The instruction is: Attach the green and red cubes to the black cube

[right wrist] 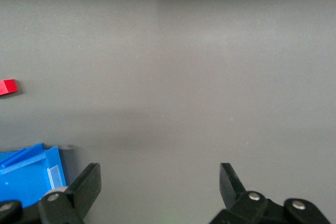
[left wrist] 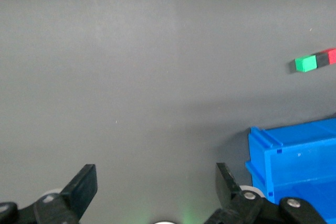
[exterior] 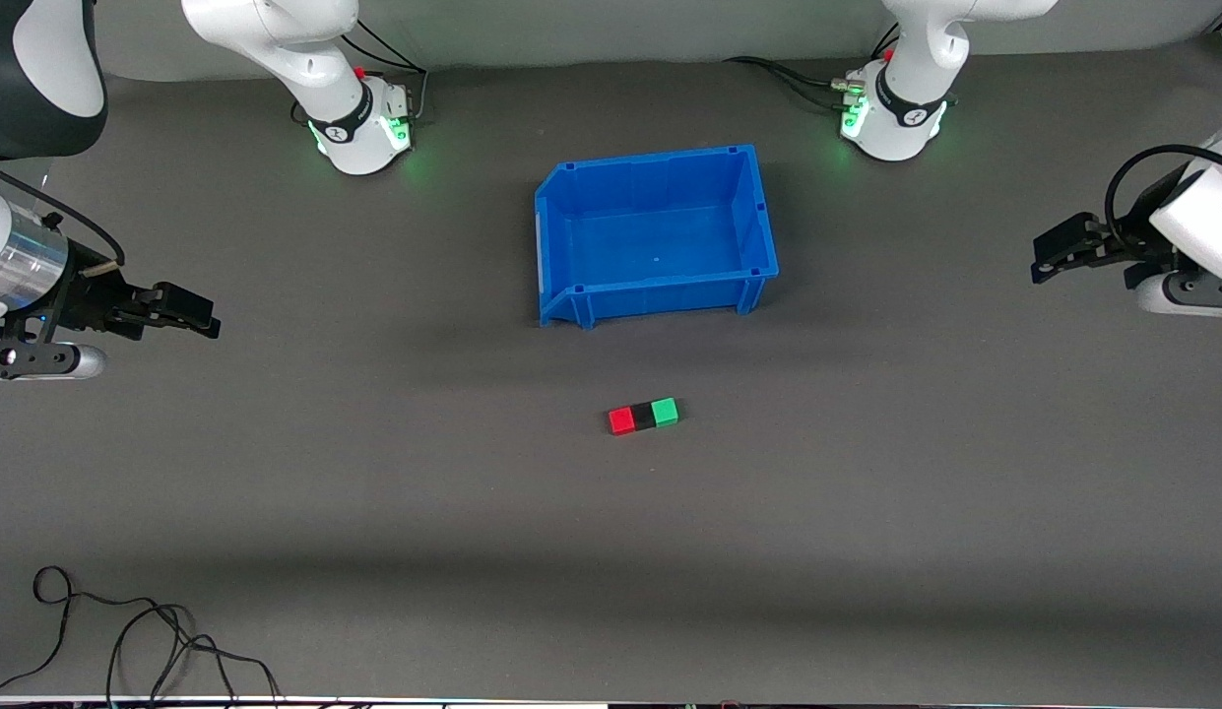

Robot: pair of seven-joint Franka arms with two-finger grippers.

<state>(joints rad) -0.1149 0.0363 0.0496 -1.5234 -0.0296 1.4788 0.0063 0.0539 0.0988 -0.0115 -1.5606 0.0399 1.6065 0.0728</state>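
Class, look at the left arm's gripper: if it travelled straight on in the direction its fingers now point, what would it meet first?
Probably nothing: ahead of the open left gripper lies only bare grey mat. The blue bin and the joined green cube, black cube and red cube sit off to one side of that line, though depth is uncertain.

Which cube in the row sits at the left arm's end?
The green cube; the black cube is in the middle, the red cube at the right arm's end.
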